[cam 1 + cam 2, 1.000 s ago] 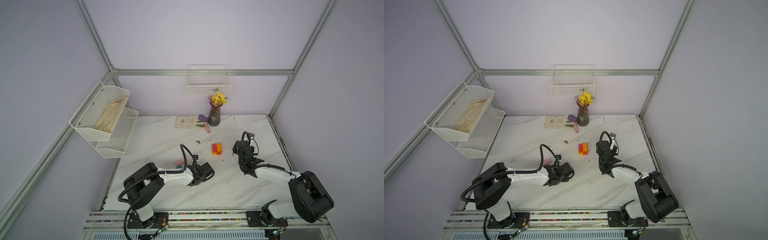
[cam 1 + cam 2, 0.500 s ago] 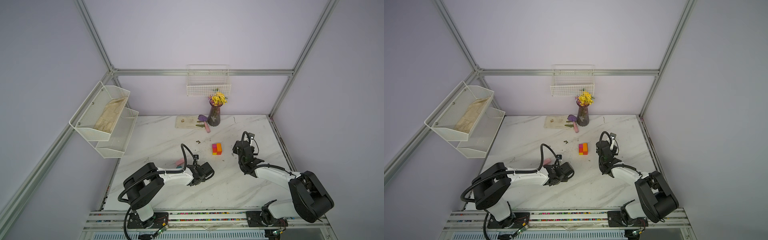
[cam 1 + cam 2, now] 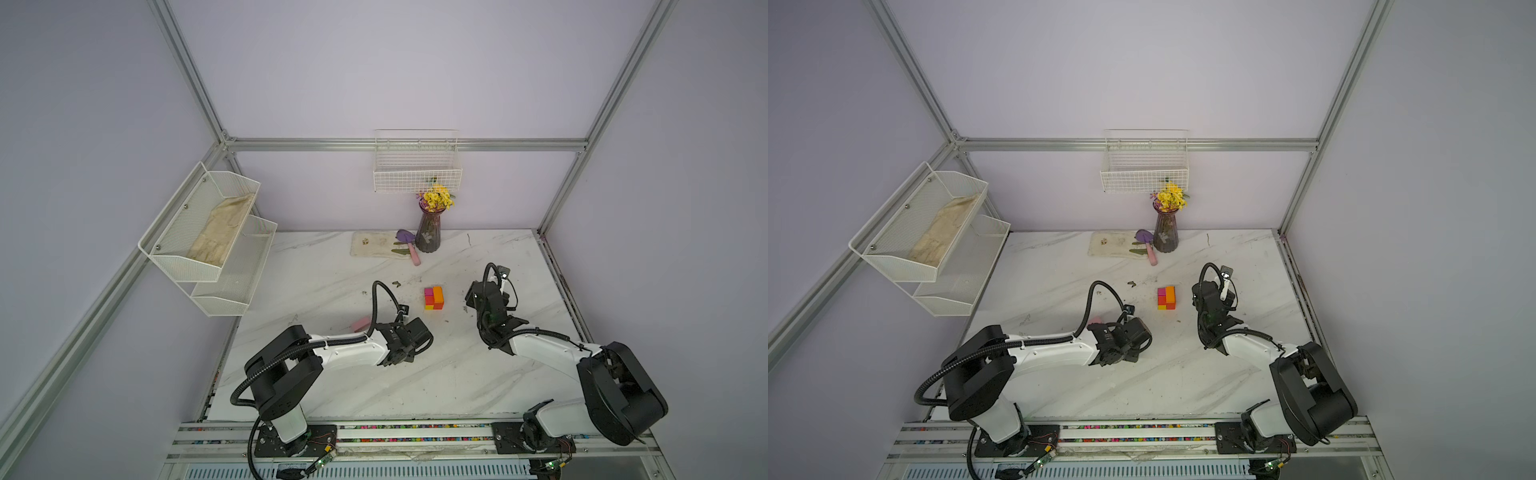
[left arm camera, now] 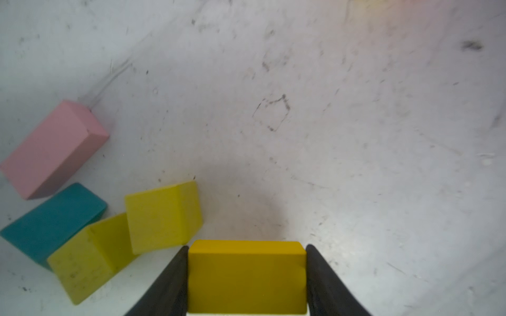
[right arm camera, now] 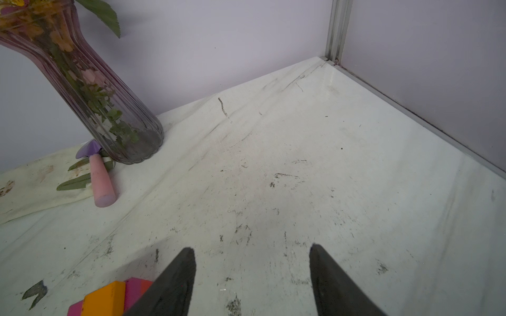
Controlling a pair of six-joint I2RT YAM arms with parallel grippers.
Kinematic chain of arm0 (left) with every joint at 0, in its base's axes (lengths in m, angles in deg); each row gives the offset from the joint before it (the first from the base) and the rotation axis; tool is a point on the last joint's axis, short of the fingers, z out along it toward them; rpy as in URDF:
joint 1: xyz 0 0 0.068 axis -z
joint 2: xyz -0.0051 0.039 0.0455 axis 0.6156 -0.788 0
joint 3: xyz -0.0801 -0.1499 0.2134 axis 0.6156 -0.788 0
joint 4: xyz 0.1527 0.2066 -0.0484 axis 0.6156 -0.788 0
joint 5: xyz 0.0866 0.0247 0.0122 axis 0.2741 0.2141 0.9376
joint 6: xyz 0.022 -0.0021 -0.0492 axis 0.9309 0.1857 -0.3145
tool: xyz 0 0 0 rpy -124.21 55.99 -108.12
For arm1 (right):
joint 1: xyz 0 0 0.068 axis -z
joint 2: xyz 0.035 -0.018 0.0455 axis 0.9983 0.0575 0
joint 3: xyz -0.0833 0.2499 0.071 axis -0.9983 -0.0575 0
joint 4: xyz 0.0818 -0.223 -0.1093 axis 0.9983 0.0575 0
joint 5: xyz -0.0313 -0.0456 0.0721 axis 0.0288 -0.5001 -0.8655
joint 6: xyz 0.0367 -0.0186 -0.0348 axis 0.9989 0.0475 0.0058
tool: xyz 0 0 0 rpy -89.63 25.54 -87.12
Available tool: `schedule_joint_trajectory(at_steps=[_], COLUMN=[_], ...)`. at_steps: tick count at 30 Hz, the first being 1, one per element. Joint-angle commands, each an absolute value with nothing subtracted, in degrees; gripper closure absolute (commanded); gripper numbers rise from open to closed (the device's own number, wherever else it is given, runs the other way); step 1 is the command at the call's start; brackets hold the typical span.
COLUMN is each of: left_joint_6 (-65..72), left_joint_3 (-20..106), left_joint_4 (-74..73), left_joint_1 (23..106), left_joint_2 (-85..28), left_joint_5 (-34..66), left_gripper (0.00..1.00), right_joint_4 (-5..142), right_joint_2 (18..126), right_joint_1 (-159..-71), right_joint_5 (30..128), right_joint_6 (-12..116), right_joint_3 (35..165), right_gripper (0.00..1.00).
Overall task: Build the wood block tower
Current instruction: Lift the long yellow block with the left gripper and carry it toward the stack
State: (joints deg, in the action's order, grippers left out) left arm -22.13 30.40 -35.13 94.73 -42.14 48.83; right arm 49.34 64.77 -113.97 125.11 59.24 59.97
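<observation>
Left gripper [image 4: 247, 247]: jaws closed flush on both side faces of a dark-yellow block [image 4: 246, 276] and the grip looks square. Can't tell if it's off the table [image 4: 356, 136] yet. The loose pile sits just beside it: near yellow cube [image 4: 161, 216] almost at the finger, second yellow cube [image 4: 87, 254] touching the first, teal piece [image 4: 52, 219] tucked against the second, pink brick [image 4: 52, 147] next to the teal. The tower [image 3: 434, 298] is a low magenta/orange/red/yellow stack mid-table, well apart from the left gripper and farther back. Right gripper [image 5: 251, 247]: jaws parted, nothing between them, parked just beside the tower, whose corner shows by one finger in the right wrist view. My read: the pick is done or finishing, transport is next. That needs a straight lift clear of the near yellow cube so the pile isn't dragged. Then carry over the tower, match yaw to the top layer, lower flat and release. Main risk is nudging the stack on set-down; the right gripper is close enough to steady it.
</observation>
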Motion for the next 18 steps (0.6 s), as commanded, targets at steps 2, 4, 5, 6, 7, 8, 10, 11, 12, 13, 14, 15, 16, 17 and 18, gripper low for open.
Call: schedule_joint_trajectory(at_steps=[2,4,5,6,7,8,10,11,12,13,14,15,16,17,18], left_joint_6=[-10.43,-6.2,-3.89,-1.6,0.25,2.5,6.32,8.36,11.05,12.73,14.91,16.64,18.32,20.08,21.77], left_joint_3=[40.37,42.1,42.7,43.26,43.84,44.36,45.44,46.27,46.94,47.4,47.8,48.2,48.59,49.07,49.52], left_joint_4=[-35.94,-35.7,-34.99,-34.5,-34.1,-33.61,-32.95,-32.87,-32.85,-32.56,-32.05,-31.76,-31.47,-31.41,-31.4], left_joint_1=[92.96,92.01,91.44,90.91,90.38,89.85,88.85,88.42,87.9,87.45,86.88,86.35,85.89,85.34,84.75], left_joint_2=[-38.01,-37.36,-36.85,-36.37,-35.95,-35.61,-35.13,-35.02,-35.01,-34.93,-34.93,-34.99,-35.06,-35.25,-35.52], left_joint_5=[47.68,45.87,44.5,43.04,41.76,40.24,37.03,35.42,33.29,31.28,29.22,27.44,26.3,25.03,23.77], left_gripper=[0.6,0.62,0.62,0.62,0.62,0.62,0.62,0.62,0.62,0.62,0.63,0.63,0.63,0.63,0.63], right_joint_4=[48.6,48.58,48.58,48.5,48.49,48.49,48.41,48.24,48.08,47.97,47.88,47.8,47.8,47.64,47.41], right_joint_2=[65.2,65.84,66.23,66.71,67.06,67.52,67.84,67.89,67.89,67.97,68.13,68.46,68.74,69.18,69.59], right_joint_1=[-113.69,-113.67,-113.6,-113.48,-113.3,-113.05,-112.46,-111.95,-111.33,-110.69,-109.83,-109.1,-108.48,-107.84,-107.43], right_joint_5=[126.7,126.4,125.97,125.39,125.09,124.69,123.62,122.75,121.67,120.75,119.7,118.63,117.82,116.95,116.24], right_joint_6=[59.55,59.28,59.06,58.87,58.75,58.66,58.53,58.49,58.48,58.49,58.62,58.7,58.86,58.85,58.76], right_joint_3=[61.42,61.86,62.19,62.49,62.78,63.09,63.3,63.42,63.38,63.52,63.56,63.63,63.81,64.03,64.27], right_gripper=[0.31,0.31,0.3,0.3,0.3,0.3,0.3,0.29,0.29,0.28,0.28,0.28,0.28,0.28,0.28])
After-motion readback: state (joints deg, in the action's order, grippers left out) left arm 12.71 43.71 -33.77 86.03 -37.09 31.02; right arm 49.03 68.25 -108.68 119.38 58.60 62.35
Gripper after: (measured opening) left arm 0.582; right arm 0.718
